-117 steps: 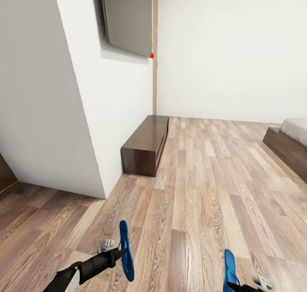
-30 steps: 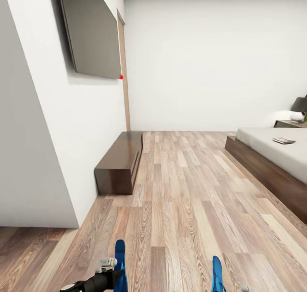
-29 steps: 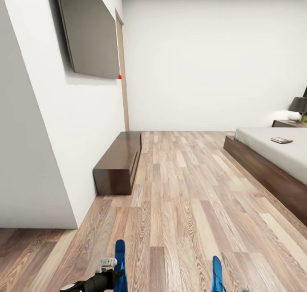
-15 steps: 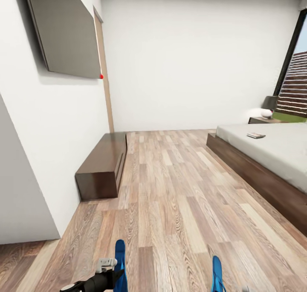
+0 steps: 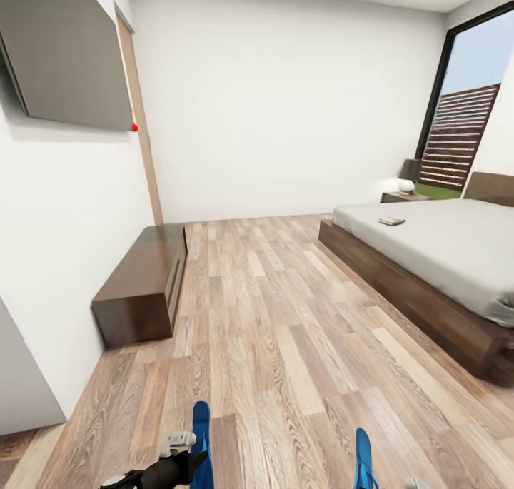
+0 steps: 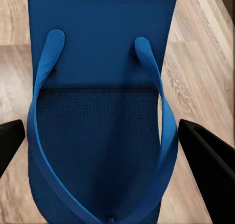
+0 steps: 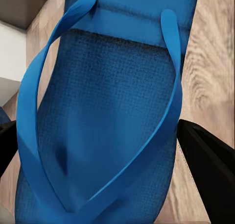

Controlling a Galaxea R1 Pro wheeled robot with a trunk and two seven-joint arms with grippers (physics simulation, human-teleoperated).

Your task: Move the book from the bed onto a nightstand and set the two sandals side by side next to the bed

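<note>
Sandals: left gripper (image 6: 105,136) pinches one (image 6: 100,101), right gripper (image 7: 105,145) the other (image 7: 105,111). Probably light, floppy; grip soles.

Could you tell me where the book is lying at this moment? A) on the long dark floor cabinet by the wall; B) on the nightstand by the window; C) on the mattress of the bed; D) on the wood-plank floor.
C: in the head view the book lies flat on the pale mattress of the bed, near its far end, short of the nightstand beyond it.
</note>
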